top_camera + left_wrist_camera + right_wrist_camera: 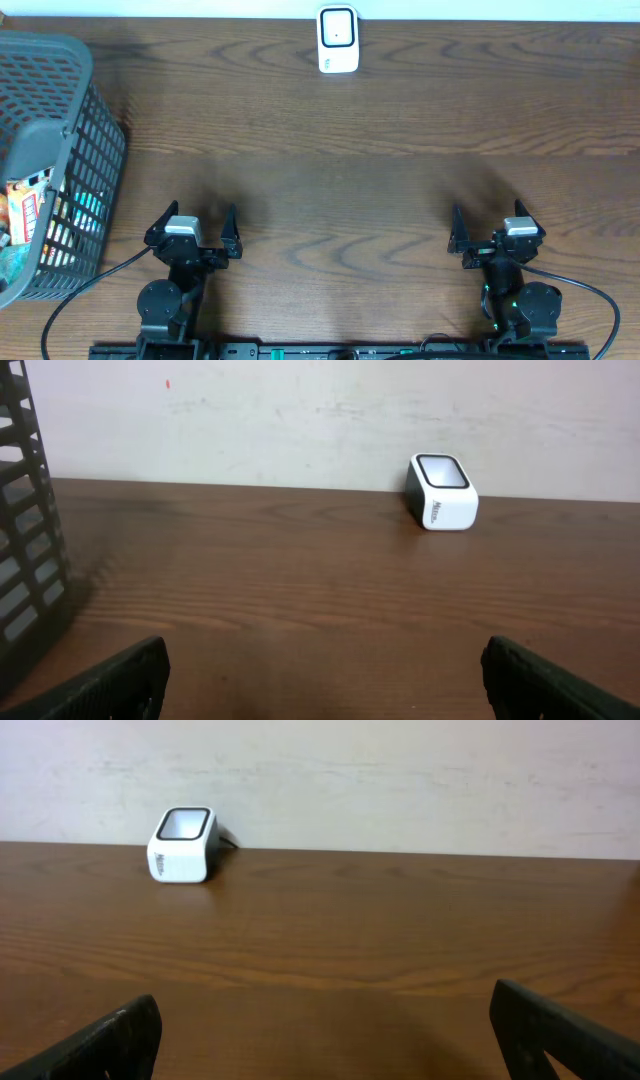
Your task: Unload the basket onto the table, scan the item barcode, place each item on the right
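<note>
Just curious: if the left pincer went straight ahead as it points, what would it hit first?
Probably nothing: ahead of the left pincer the table looks bare up to the far wall. The white scanner sits off to its right, the basket to its left.

Even, soft lighting; sharp, faint tabletop shadows.

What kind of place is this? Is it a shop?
Likely a practice shop checkout: a white barcode scanner on a wooden table, and a grey shopping basket holding packets.
</note>
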Controlling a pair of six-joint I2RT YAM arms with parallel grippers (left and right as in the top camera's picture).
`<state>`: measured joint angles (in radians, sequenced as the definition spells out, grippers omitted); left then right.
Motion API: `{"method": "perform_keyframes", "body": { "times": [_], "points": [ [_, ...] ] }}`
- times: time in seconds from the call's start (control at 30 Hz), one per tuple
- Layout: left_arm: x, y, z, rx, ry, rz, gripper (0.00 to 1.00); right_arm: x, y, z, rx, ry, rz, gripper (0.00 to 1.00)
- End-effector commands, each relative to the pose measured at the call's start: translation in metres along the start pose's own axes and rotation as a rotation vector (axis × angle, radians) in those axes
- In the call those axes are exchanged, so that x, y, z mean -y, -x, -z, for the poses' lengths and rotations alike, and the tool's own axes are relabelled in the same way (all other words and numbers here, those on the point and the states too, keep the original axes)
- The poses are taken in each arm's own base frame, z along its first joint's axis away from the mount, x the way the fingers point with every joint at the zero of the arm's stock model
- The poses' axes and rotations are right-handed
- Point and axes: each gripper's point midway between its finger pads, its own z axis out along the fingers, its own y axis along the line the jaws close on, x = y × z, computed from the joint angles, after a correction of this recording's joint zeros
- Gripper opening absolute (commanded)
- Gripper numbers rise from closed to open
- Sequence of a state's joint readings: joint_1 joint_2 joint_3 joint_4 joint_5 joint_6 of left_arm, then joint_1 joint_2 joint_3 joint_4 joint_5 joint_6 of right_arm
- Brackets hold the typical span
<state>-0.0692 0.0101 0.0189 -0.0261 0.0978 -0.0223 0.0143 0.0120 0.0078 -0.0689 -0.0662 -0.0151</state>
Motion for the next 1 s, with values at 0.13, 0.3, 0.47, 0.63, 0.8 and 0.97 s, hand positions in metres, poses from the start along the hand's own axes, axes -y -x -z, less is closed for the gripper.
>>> {"method": "perform_keyframes", "body": {
  "times": [0.13, 0.3, 0.47, 0.63, 0.8, 0.97],
  "points": [
    [0.001, -0.015, -0.001, -0.048, -0.006, -0.012, 0.97, 0.002, 0.0, 0.0, 0.001, -0.01, 0.001, 0.99],
    [0.001, -0.015, -0.001, -0.048, -0.006, -0.012, 0.98, 0.002, 0.0, 0.0, 0.001, -0.01, 0.001, 0.99],
    [0.001, -0.015, -0.001, -0.048, -0.006, -0.012, 0.98, 0.002, 0.0, 0.0, 0.001, -0.01, 0.001, 0.99],
    [0.001, -0.015, -0.001, -0.048, -0.006, -0.012, 0.98, 0.002, 0.0, 0.0, 0.001, -0.01, 0.001, 0.99],
    [0.021, -0.013, 0.001, -0.052, -0.119, 0.135, 0.98, 0.002, 0.0, 0.0, 0.001, -0.01, 0.001, 0.99],
    [0.039, -0.013, 0.004, -0.078, -0.223, 0.278, 0.97, 0.002, 0.0, 0.0, 0.001, -0.01, 0.001, 0.99]
  ]
}}
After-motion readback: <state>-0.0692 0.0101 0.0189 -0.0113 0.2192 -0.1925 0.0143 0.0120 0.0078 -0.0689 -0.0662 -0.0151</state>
